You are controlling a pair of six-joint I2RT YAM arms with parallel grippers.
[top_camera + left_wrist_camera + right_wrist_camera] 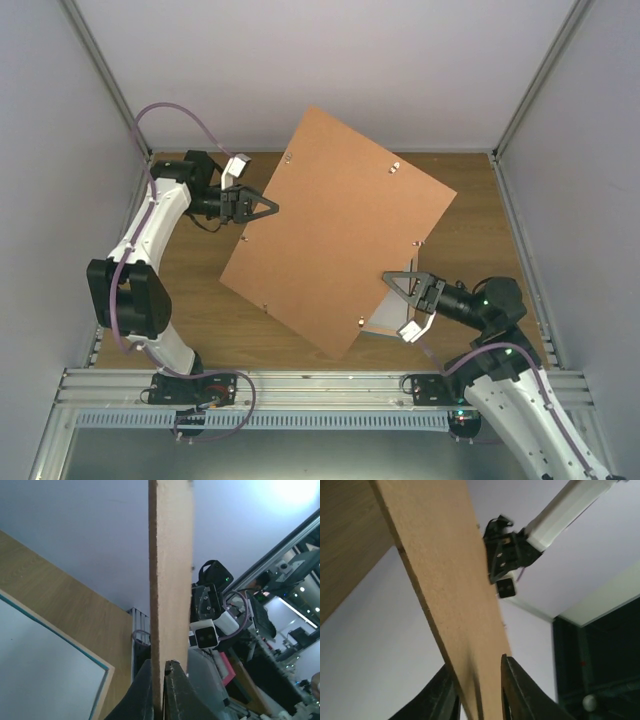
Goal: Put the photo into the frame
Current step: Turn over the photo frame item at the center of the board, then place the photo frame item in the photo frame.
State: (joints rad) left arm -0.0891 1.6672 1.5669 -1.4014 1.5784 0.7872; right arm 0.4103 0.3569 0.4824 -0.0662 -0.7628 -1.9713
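Seeing frame's brown backing board raised above desk [200, 290], tilted, spanning between both arms. Left end effector [272, 208] clenched on its left edge. Right end effector [395, 282] straddles near-right edge; we cannot tell whether it grips. Open wood-edged frame, white inside, on desk below.

Robot lab cell: aluminium-profile enclosure [300, 385], white walls [330, 60].
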